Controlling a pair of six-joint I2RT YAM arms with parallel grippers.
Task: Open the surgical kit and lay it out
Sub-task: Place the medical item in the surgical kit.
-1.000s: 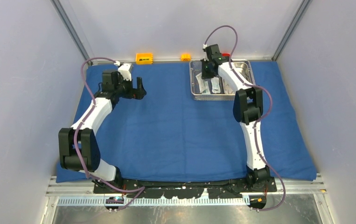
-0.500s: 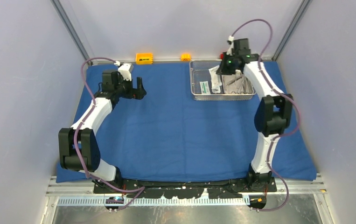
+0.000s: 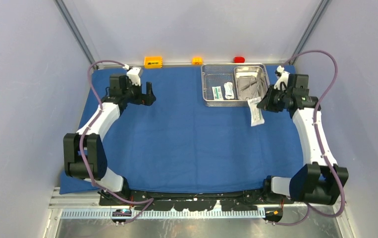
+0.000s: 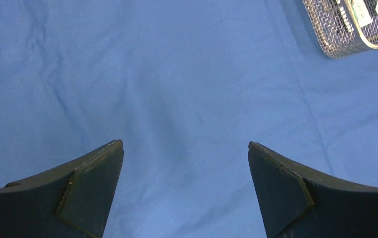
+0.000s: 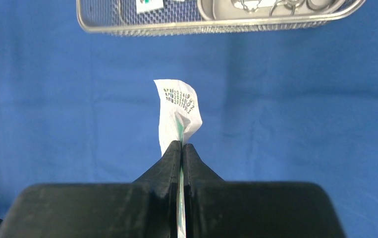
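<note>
Three blocks are seen lined up, well apart, along the foot of the pale back wall: a larger orange block at left, a small yellow block midway, and a red block at right.

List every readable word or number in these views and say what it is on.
On the held packet in the right gripper: three short lines of dark print, mostly digits, too blurred to quote.
On the packet in the mesh tray: green markings, too small to read.
No other text shows.
</note>
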